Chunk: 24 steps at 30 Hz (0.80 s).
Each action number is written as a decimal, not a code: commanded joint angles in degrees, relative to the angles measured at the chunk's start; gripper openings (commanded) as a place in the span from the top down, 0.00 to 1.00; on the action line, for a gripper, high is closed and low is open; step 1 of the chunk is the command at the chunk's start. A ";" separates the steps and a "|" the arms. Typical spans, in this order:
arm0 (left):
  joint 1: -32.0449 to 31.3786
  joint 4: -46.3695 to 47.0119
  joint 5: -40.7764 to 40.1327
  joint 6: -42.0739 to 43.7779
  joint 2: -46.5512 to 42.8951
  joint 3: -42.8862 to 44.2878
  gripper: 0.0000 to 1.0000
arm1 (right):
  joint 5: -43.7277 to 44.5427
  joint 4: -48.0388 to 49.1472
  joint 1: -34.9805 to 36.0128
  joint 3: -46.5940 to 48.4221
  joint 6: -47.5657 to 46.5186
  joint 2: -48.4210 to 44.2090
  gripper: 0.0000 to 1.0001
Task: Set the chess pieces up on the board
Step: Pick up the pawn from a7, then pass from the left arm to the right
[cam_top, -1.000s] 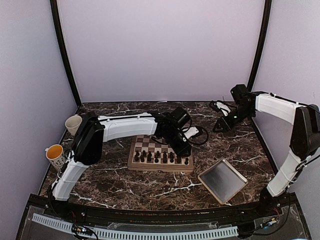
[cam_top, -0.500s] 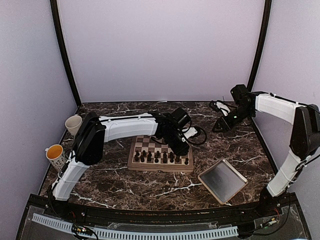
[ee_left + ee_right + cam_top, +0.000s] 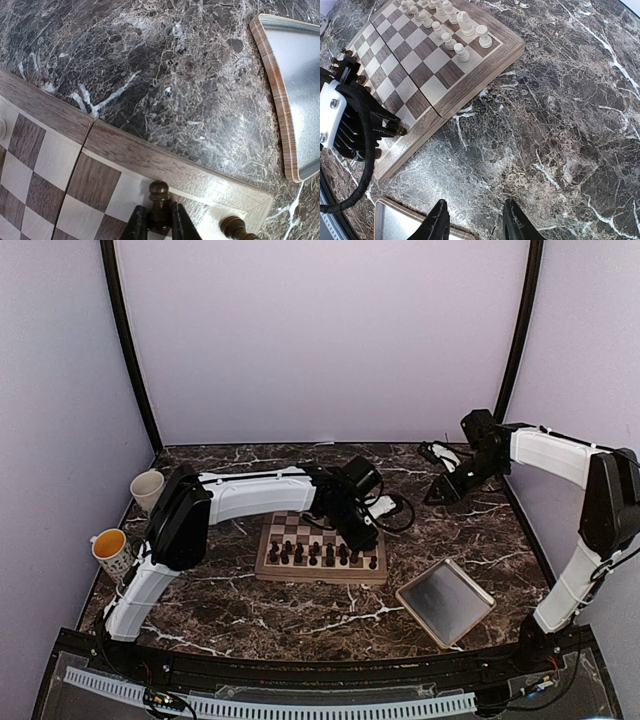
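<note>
Left gripper: fingers pinched tight on dark pawn, upright over chessboard edge row. Second dark pawn just right of fingers. Right gripper: partly spread, empty, above marble table; chessboard beyond fingertips, up-left.

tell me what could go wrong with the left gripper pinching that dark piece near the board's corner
1. The left gripper pinches the small dark brown wooden chess piece low on its narrow body, so the piece could slip or tilt when lifted.
2. A second dark brown piece stands close beside it at the corner. A sideways move might knock it over the tan rim of the checkered wooden chessboard onto the dark marble table.
</note>
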 commanded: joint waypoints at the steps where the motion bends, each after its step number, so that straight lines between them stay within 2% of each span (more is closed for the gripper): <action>1: -0.30 -0.98 2.74 -0.51 0.10 2.39 0.88 | -0.74 0.68 -0.36 0.01 0.25 0.43 0.63; 11: -0.30 3.67 1.81 -3.61 -3.92 2.98 0.89 | -3.97 0.15 -3.54 2.76 1.94 -2.15 0.63; 18: -0.30 15.57 0.83 -5.60 -11.04 -5.48 0.89 | -21.10 -7.88 -6.18 10.64 4.08 3.19 0.60; 24: -0.30 22.87 -0.82 -6.27 -15.99 -12.46 0.89 | -34.65 -9.42 -5.54 9.94 6.80 9.34 0.57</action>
